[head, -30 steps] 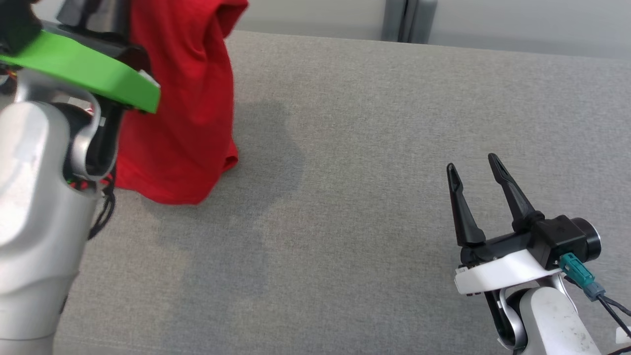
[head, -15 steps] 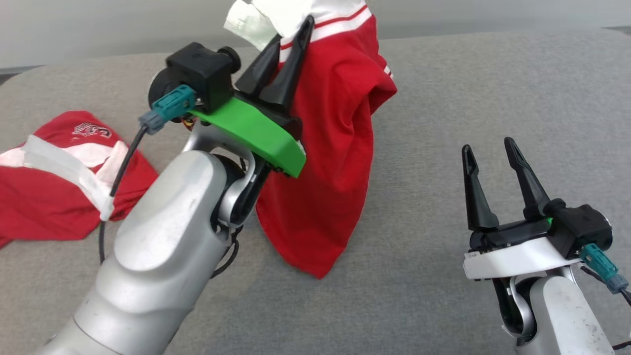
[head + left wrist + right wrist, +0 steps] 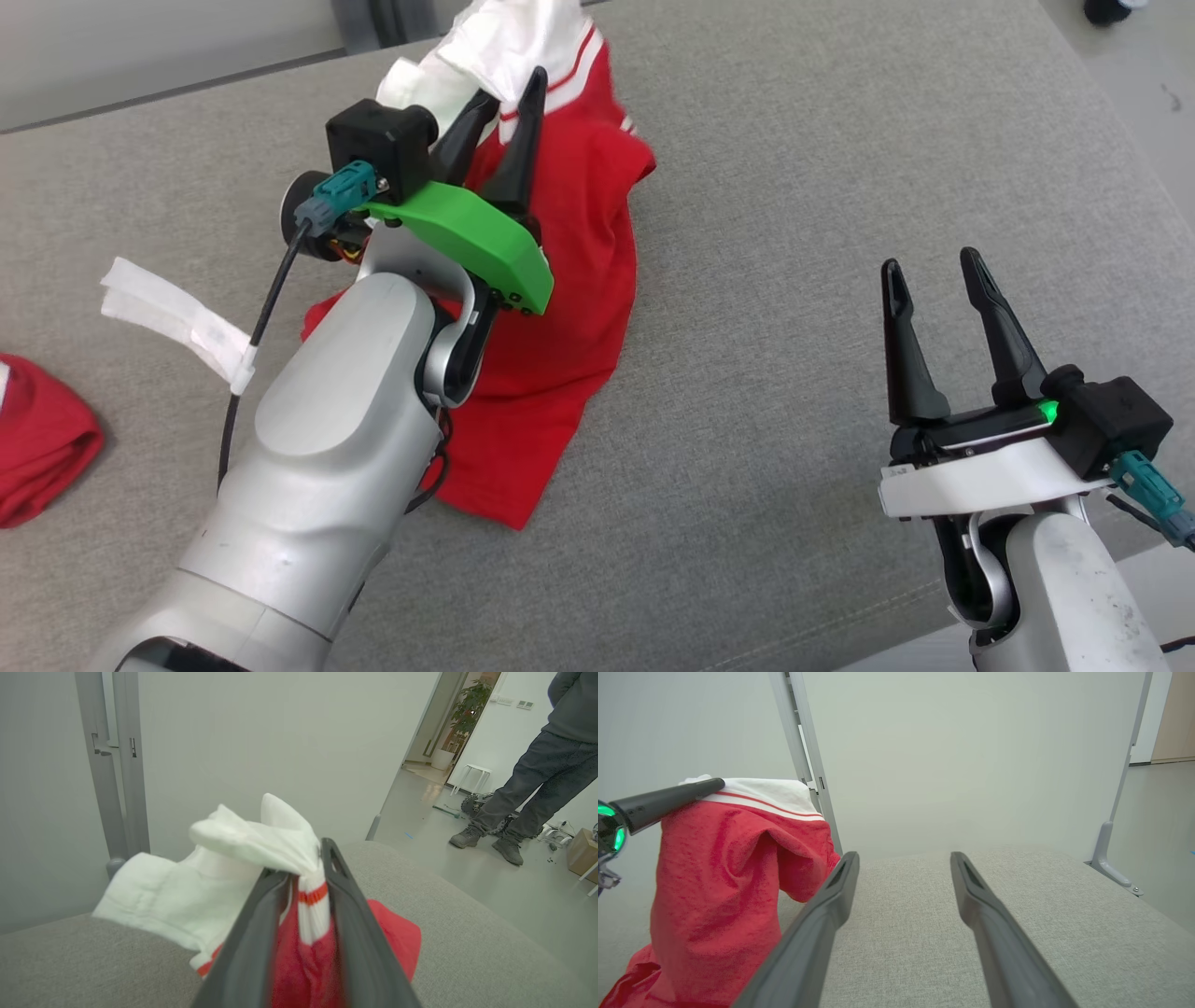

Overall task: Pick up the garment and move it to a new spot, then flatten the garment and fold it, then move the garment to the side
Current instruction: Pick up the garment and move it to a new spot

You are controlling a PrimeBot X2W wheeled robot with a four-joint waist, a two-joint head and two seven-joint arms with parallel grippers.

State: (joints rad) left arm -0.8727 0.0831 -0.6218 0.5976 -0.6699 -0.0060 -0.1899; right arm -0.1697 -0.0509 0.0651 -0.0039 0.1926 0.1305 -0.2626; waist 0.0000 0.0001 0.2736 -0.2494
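The garment (image 3: 569,280) is a red shirt with a white, red-striped collar. Its lower part lies crumpled on the grey table (image 3: 840,140) and its collar end is held up. My left gripper (image 3: 512,89) is opening on the white collar, and the left wrist view shows cloth (image 3: 243,882) bunched between its slightly parted fingers (image 3: 303,858). In the right wrist view the garment (image 3: 724,882) hangs from a left finger (image 3: 668,800). My right gripper (image 3: 932,261) stands open over bare table at the lower right, well clear of the garment, with nothing between its fingers (image 3: 904,856).
Another red cloth (image 3: 37,457) lies at the table's left edge, with a white strip (image 3: 168,317) near it. The table's right edge and corner lie close to my right arm. A person's legs (image 3: 528,793) stand on the floor beyond the table. A grey post (image 3: 112,765) rises behind.
The head camera has swung, shifting the whole picture. The garment has come down, so its lower part now rests on the table. The left fingers have parted a little. The right gripper stays open.
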